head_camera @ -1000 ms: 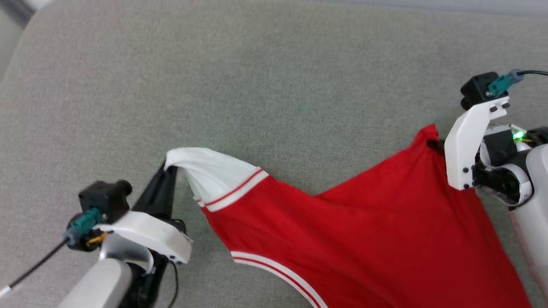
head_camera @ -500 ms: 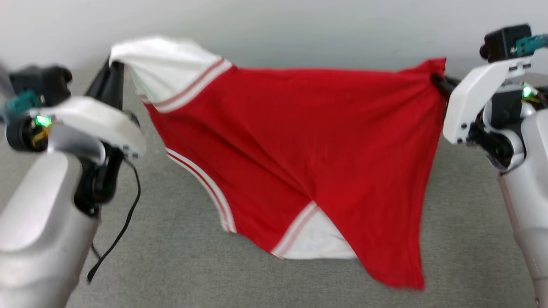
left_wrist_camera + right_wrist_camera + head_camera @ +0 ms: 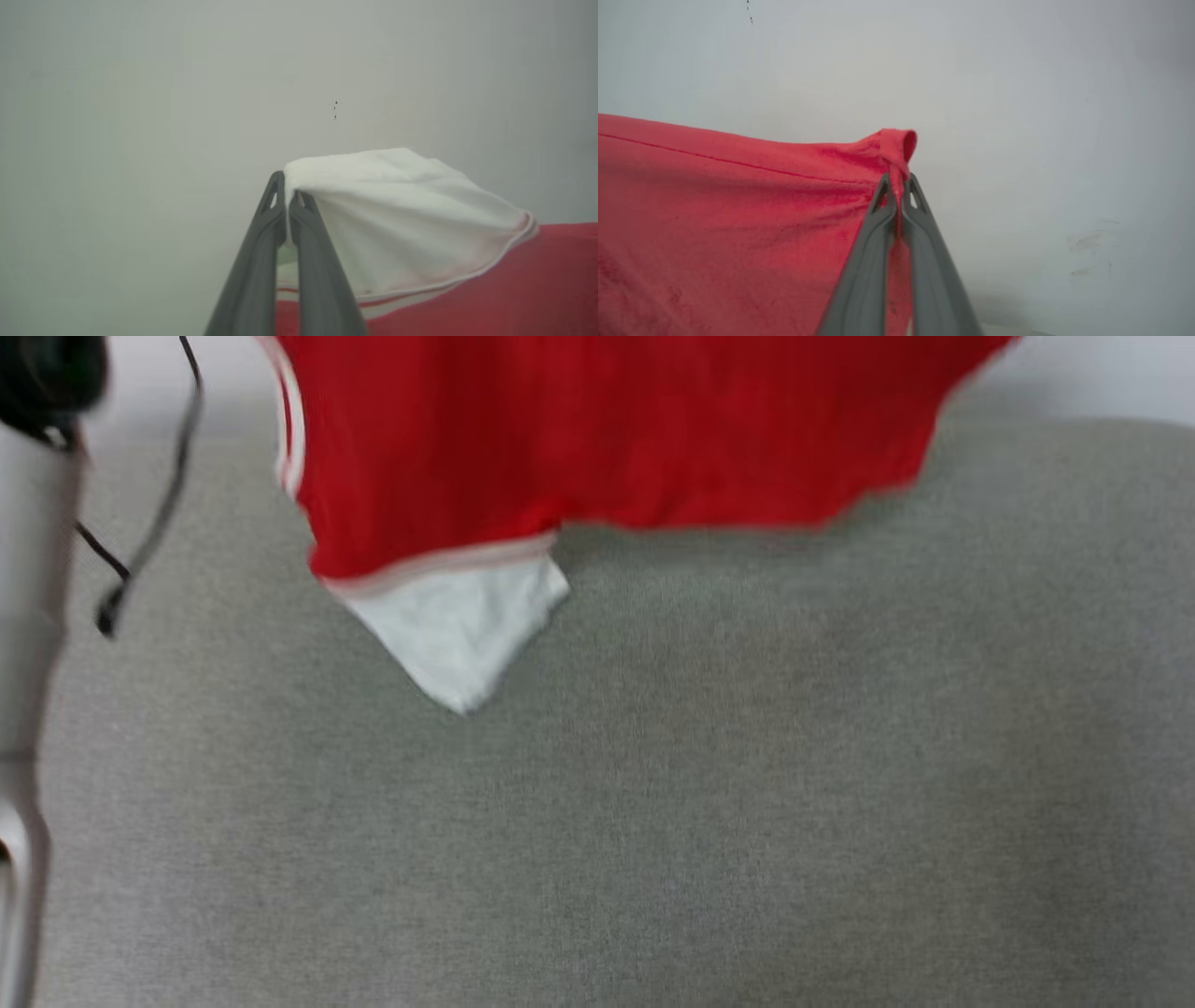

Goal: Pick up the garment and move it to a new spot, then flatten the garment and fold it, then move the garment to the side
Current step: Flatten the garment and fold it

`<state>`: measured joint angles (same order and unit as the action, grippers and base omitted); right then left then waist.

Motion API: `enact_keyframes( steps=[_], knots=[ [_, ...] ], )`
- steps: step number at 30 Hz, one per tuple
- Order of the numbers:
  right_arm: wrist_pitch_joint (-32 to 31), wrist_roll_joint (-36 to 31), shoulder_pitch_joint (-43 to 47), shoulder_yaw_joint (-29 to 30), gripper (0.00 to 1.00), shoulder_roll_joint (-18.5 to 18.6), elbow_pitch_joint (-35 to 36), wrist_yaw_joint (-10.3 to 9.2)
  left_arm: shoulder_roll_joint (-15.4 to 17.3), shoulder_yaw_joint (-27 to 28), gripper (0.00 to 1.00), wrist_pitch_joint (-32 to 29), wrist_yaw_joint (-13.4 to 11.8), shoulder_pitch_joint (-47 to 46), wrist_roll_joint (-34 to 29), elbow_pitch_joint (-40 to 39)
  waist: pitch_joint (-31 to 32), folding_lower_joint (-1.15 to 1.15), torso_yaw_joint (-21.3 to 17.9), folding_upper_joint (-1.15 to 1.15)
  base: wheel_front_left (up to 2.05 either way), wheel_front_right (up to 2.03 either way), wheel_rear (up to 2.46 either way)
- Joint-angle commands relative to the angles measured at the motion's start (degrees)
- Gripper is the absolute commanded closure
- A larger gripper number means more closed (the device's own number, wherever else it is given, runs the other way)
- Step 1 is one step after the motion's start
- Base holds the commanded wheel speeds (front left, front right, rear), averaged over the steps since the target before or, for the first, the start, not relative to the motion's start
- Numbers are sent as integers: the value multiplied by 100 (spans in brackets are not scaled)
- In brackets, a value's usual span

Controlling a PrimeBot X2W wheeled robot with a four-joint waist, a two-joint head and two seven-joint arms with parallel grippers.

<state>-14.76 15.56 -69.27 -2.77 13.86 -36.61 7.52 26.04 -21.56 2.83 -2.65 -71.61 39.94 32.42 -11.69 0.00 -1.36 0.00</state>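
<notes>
A: Status on the shirt job?
B: Step one, mid-carry by my read. The shirt (image 3: 597,429) hangs in the air, spread between both arms, above the grey cushion (image 3: 709,821).
A: Grips?
B: Left gripper (image 3: 287,186): jaws closed right down on a white sleeve (image 3: 397,210), with the cloth pinched at the tips. Right gripper (image 3: 899,181): jaws closed too, clamped on a bunched red corner (image 3: 906,140). Can't tell whether that's hem or side.
A: Anything touching down?
B: The other sleeve (image 3: 457,625) dangles lowest, pointing at the cushion. The head view is blurred, so I can't tell if its tip brushes the fabric or hangs clear. The red body looks clear of it.
A: So what's done?
B: Pickup, yes. It's not set down at a new spot yet. Flatten, fold and the shift to the side are all left.
A: Print side up?
B: No letters or number on show from here, just plain red and the striped trim (image 3: 291,429).
A: Risks?
B: My guess: both ends are thin pinches, and a slip on either drops half the shirt.
</notes>
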Motion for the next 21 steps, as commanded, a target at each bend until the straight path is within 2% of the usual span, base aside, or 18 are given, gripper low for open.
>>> enact_keyframes(
  steps=[1, 10, 13, 21],
  knots=[
    [65, -46, -270, 80, 100, 16, 20, -6, 53, 41, 100, 49, 23, -365, -78, 104, -474, 0, -40, 0, 0, 0, 0],
    [188, -286, -1758, 277, 100, 98, 184, -7, 241, -36, 100, 191, 246, -2226, -493, 407, -1783, 0, -65, 0, 0, 0, 0],
    [168, -310, -2204, 268, 100, 96, 236, -7, 291, -6, 100, 155, 238, -2721, -534, 427, -2254, 0, -100, 0, 0, 0, 0],
    [369, -237, -2696, 75, 100, 60, -129, -6, 286, 0, 100, 200, 251, -2862, -486, 580, -2951, 0, -121, 0, 0, 0, 0]
  ],
)
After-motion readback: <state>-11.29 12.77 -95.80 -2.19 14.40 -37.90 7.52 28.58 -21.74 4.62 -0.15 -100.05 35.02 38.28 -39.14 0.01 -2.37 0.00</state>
